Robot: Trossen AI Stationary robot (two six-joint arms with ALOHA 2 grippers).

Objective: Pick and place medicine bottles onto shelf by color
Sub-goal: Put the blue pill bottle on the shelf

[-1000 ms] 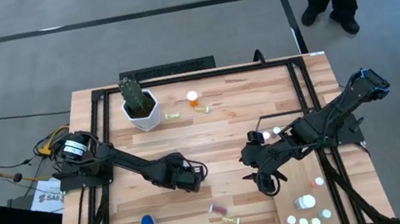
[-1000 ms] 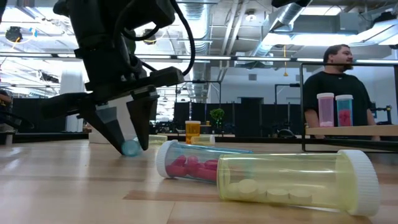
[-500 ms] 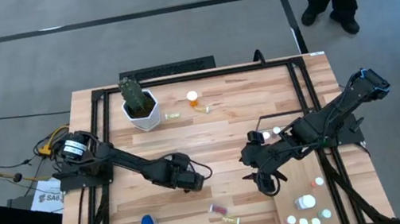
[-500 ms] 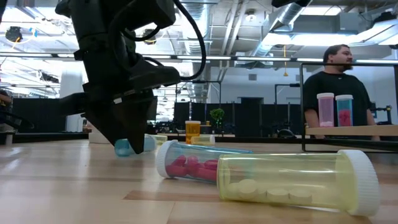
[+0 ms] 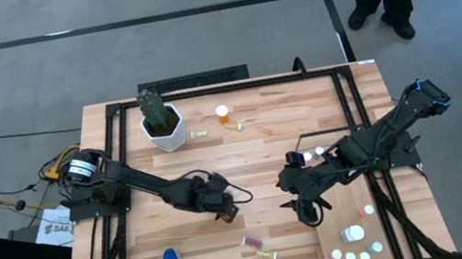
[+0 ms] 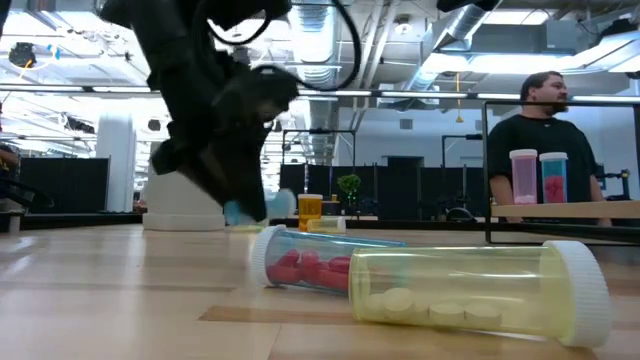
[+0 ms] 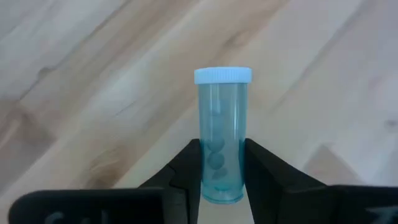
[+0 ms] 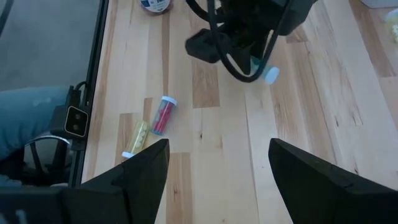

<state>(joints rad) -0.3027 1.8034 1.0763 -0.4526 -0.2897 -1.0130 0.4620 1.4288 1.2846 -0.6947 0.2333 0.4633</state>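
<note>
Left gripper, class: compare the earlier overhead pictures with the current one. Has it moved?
Yes. The left gripper, shut on the teal bottle, has shifted rightward, farther from the cactus pot and nearer the right gripper.

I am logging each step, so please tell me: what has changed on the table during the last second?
The left gripper closed on the small teal bottle with a white cap and lifted it off the planked wooden table, shifting slightly toward the right arm. The right gripper stayed open in place; the other bottles did not move.

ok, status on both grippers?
Left gripper shut on teal bottle, lifted off table. Right gripper open, waiting by shelf. Nothing blocking.
</note>
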